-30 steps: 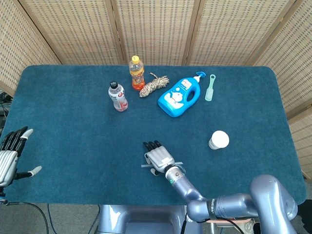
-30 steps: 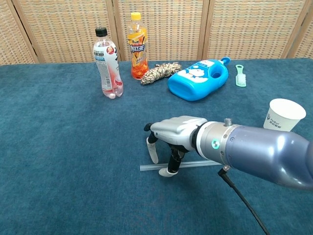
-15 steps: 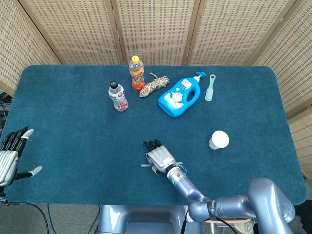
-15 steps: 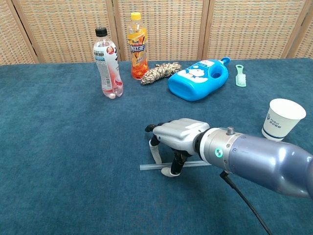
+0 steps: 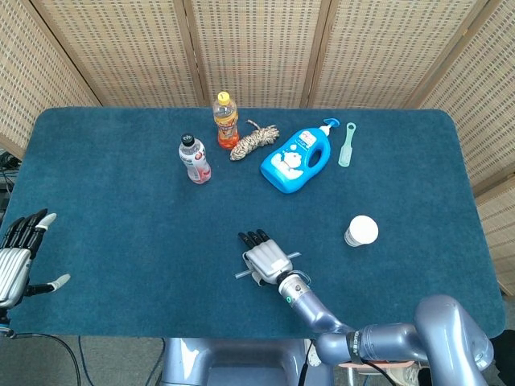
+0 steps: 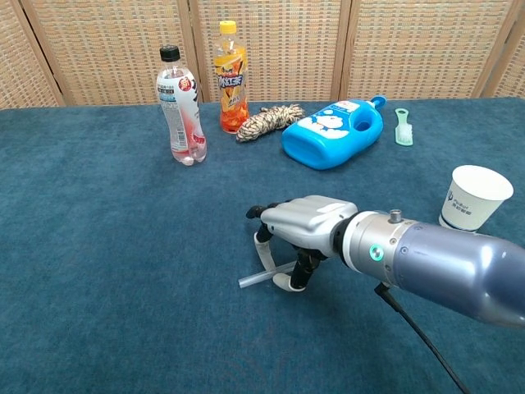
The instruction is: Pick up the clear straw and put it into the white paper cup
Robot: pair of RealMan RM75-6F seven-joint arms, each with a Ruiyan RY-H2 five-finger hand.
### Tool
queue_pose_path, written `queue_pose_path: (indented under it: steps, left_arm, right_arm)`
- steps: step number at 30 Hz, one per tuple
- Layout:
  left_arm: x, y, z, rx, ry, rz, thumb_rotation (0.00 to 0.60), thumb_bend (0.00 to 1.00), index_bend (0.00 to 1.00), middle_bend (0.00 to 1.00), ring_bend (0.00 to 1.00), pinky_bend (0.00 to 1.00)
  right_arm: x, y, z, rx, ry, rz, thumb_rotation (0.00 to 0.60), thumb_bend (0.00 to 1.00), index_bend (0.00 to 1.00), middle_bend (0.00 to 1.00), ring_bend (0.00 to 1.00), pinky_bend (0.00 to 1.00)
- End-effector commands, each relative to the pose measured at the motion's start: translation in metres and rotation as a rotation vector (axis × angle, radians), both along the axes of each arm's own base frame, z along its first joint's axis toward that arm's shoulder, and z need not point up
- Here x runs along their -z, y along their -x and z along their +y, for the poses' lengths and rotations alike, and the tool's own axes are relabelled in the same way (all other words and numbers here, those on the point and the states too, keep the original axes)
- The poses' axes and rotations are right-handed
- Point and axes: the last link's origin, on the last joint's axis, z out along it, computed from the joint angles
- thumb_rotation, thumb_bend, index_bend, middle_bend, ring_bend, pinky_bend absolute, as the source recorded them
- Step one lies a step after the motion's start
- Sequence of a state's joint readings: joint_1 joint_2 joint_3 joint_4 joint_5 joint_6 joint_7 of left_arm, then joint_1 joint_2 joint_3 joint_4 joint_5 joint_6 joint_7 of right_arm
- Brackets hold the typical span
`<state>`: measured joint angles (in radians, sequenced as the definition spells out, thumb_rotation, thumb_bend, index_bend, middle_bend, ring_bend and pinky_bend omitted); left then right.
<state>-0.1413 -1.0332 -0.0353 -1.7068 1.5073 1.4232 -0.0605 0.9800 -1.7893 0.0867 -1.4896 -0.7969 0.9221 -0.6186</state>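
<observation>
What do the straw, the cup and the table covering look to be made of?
Straw: clear, likely plastic; the blue shows through it, faint sheen.
White paper cup: matte white walls with a rolled rim, looks like paper; a small print on its side.
Table covering: teal fabric, carpet-like or felt; a fuzzy, non-reflective nap.

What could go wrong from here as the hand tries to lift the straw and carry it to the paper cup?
The right hand holds the thin clear straw only between fingertips, and it already sits tilted, so it may slip out or swivel. The white paper cup looks light; a crooked straw poked at its rim could tip it over.
</observation>
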Motion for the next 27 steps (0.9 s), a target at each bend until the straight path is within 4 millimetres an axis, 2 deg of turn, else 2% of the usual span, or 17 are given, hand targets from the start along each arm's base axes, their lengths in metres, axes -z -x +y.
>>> queue_pose_path:
  steps: [1, 4, 10, 13, 16, 20, 27]
  left_arm:
    - [0.0, 0.0, 0.0, 0.0, 0.0, -0.001, 0.6, 0.11, 0.0, 0.0, 0.0, 0.0]
    - [0.0, 0.0, -0.001, 0.001, 0.004, -0.006, 0.6, 0.11, 0.0, 0.0, 0.0, 0.0]
    - [-0.002, -0.001, -0.003, 0.01, 0.0, -0.014, 0.6, 0.11, 0.0, 0.0, 0.0, 0.0]
    - [-0.002, -0.001, -0.003, 0.012, 0.0, -0.013, 0.6, 0.11, 0.0, 0.0, 0.0, 0.0]
    - [-0.001, -0.002, -0.004, 0.013, 0.002, -0.012, 0.6, 0.11, 0.0, 0.0, 0.0, 0.0]
    - [0.0, -0.002, -0.004, 0.013, 0.004, -0.008, 0.6, 0.11, 0.0, 0.0, 0.0, 0.0]
    - [0.0, -0.002, -0.005, 0.011, 0.003, -0.009, 0.6, 0.11, 0.0, 0.0, 0.0, 0.0]
  right_arm:
    - [-0.02, -0.007, -0.002, -0.002, 0.019, -0.081, 0.6, 0.51, 0.64, 0.0, 0.0, 0.0]
    - [-0.068, -0.022, -0.009, 0.012, 0.05, -0.256, 0.6, 0.51, 0.64, 0.0, 0.0, 0.0]
    - [-0.132, -0.023, -0.021, 0.072, 0.069, -0.48, 0.6, 0.51, 0.65, 0.0, 0.0, 0.0]
    - [-0.156, -0.018, -0.029, 0.133, 0.075, -0.583, 0.6, 0.51, 0.65, 0.0, 0.0, 0.0]
    - [-0.175, -0.01, -0.038, 0.203, 0.088, -0.68, 0.6, 0.51, 0.66, 0.01, 0.0, 0.0]
    - [-0.197, 0.011, -0.05, 0.345, 0.102, -0.837, 0.6, 0.51, 0.67, 0.03, 0.0, 0.0]
    - [-0.21, 0.056, -0.055, 0.487, 0.095, -0.904, 0.6, 0.51, 0.67, 0.03, 0.0, 0.0]
